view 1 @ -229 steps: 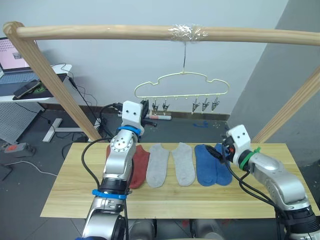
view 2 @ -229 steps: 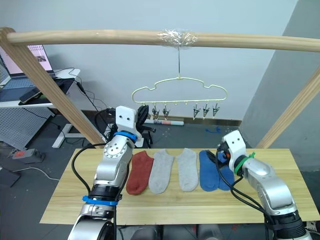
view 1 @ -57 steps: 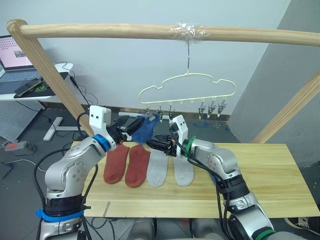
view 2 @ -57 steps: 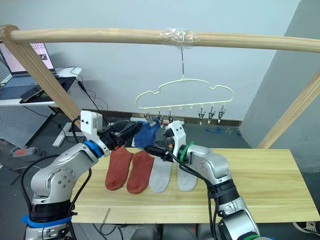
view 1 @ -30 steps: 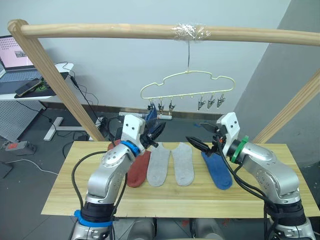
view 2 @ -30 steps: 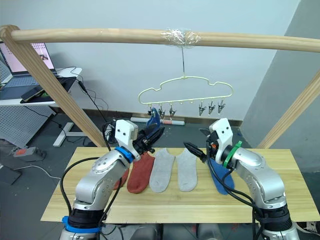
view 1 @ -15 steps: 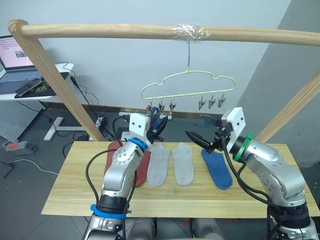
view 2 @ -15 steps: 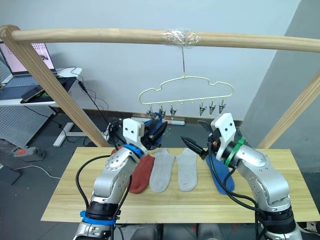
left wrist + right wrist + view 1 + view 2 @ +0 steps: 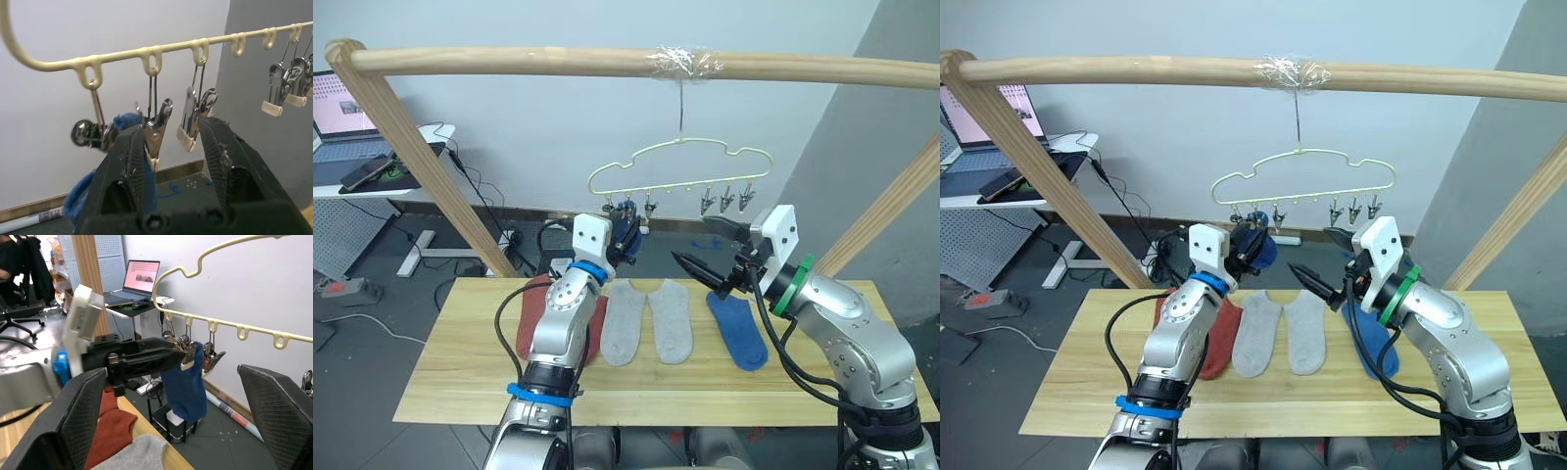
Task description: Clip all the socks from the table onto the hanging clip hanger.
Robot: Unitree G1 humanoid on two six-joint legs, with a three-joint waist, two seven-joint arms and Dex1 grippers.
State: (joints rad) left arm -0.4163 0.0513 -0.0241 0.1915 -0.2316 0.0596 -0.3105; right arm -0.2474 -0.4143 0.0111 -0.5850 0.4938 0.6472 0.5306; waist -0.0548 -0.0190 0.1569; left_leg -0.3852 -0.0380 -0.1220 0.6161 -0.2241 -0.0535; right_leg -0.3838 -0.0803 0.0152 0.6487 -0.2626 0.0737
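Table (image 9: 636,387) of light wood planks lies nearest, carrying five socks in a row. From the robot's left: two rust-red socks (image 9: 530,323), partly hidden behind the left arm; two grey socks (image 9: 649,319) side by side; one blue sock (image 9: 738,330) at the right end, lying partly under the right arm.

Right gripper (image 9: 702,247) is raised above the table between the grey socks and the blue sock. Its fingers are spread wide apart and hold nothing.

Left gripper (image 9: 629,235) is raised further back, at the left end of the clip row. Its fingers are parted, with the clips (image 9: 156,128) standing just beyond and between the tips. It grips nothing.

Second blue sock (image 9: 185,384) hangs from one of the left-hand clips, just beside the left gripper's fingertips.

Clip hanger (image 9: 680,162), pale yellow wire with a wavy outline, hangs by its hook from a horizontal wooden pole (image 9: 607,62), where clear tape wraps the hook. Three clips (image 9: 724,203) at its right end hang empty.
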